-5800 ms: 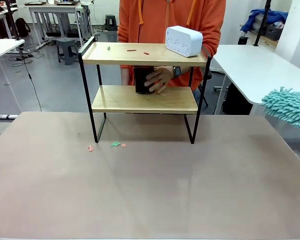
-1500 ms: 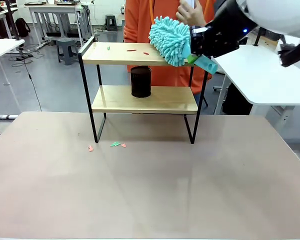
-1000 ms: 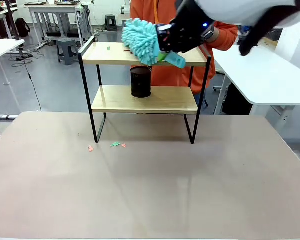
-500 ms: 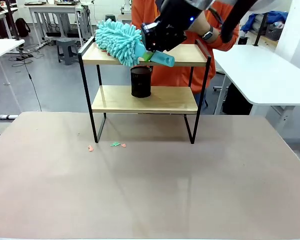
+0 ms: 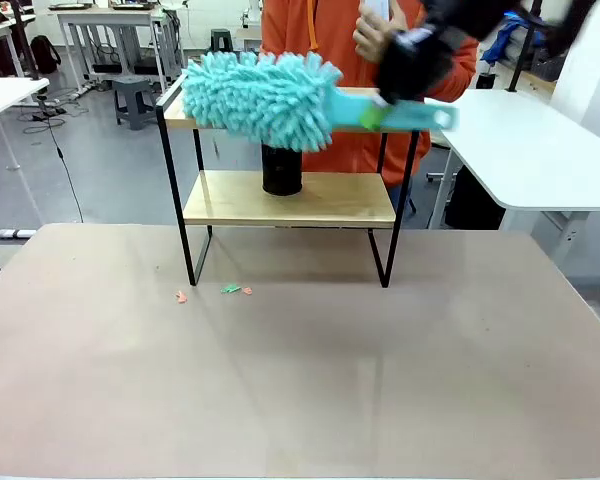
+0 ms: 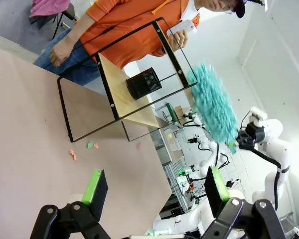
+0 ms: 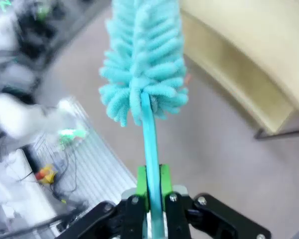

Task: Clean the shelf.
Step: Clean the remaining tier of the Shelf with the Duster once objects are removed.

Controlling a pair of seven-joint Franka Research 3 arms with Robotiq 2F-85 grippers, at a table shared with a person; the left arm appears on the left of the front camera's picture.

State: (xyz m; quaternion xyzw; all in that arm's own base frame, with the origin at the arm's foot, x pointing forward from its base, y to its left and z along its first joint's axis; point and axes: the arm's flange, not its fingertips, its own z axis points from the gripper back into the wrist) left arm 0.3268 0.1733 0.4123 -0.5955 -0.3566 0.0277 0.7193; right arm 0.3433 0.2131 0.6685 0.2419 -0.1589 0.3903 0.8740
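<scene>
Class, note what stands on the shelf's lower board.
One black mesh cup on that shelf board. From the front the teal duster covers its rim; its inside cannot be seen.

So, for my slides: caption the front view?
Right gripper holds a teal duster at the top of the shelf, person behind.

Pinkish-tan table (image 5: 400,380) carries the shelf (image 5: 340,198), which stands on four thin black legs near the far edge, about mid-width. A black mesh cup (image 5: 281,170) sits upright on the lower board (image 5: 220,198), roughly in the middle. Paper scraps lie on the table near the shelf's left front leg: a pink scrap (image 5: 181,296), then a green-and-pink pair (image 5: 235,289).
</scene>
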